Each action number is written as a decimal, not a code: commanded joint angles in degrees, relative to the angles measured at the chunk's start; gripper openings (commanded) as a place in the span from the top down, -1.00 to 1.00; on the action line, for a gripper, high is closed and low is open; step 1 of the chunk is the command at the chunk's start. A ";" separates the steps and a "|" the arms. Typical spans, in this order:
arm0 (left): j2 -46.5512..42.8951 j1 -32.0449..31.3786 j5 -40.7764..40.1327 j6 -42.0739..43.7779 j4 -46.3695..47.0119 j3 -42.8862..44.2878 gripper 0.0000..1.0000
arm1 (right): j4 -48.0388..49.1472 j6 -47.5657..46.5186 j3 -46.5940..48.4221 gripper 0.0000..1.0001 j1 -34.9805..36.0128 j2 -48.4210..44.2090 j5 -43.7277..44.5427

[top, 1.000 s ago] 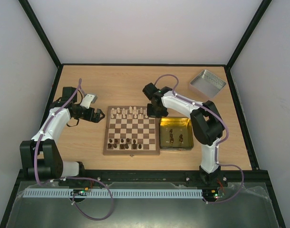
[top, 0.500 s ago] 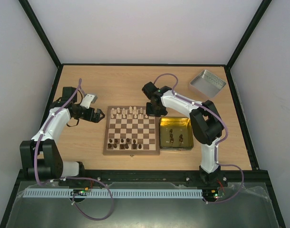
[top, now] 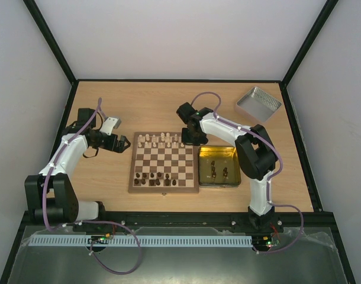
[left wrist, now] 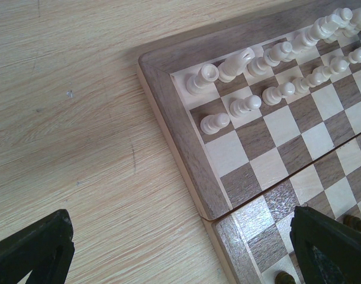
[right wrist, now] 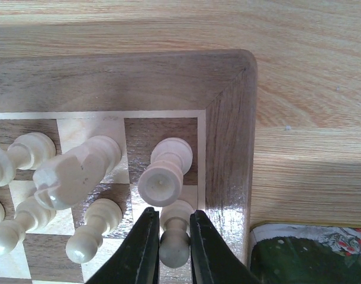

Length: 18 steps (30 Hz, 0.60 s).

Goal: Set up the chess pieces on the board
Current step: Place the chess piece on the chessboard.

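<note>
Small pale cream turned wooden pawn point(right wrist: 174, 231): probably light, stiff, lathe-smooth, slippery and easy to topple. Best taken at the narrow waist under the head. It is at the far right corner of the square checkered wooden chessboard point(right wrist: 228, 130), just beside the cream corner rook point(right wrist: 164, 174). Right gripper point(right wrist: 171, 251) pinches it. The pawn's base is hidden, so seated or lifted is unclear. Right arm reaches forward-left, wrist tipped down. Left gripper point(left wrist: 180, 254) hovers spread wide at the board's left edge, holding nothing.

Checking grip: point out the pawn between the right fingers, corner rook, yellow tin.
pawn point(right wrist: 175, 236): right wrist view, its body.
corner rook point(right wrist: 161, 181): right wrist view, its crown.
yellow tin point(top: 218, 148): top view, far rim.
</note>
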 commanded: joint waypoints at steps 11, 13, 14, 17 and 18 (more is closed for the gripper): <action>-0.40 -0.27 0.33 -0.16 -0.06 -0.11 -0.98 | 0.62 0.05 1.51 0.63 0.34 0.58 -0.66; -0.40 -0.27 0.26 -0.16 -0.08 -0.11 -0.98 | 0.63 0.05 1.45 0.63 0.34 0.41 -0.77; -0.44 -0.27 0.24 -0.15 -0.05 -0.11 -0.98 | 0.57 0.13 1.39 0.63 0.34 0.28 -0.82; -0.48 -0.27 0.24 -0.16 -0.04 -0.17 -0.98 | 0.71 0.24 1.21 0.63 0.34 -0.05 -0.97; -0.52 -0.27 0.21 -0.16 0.00 -0.17 -0.98 | 0.71 0.32 1.19 0.63 0.34 -0.12 -0.99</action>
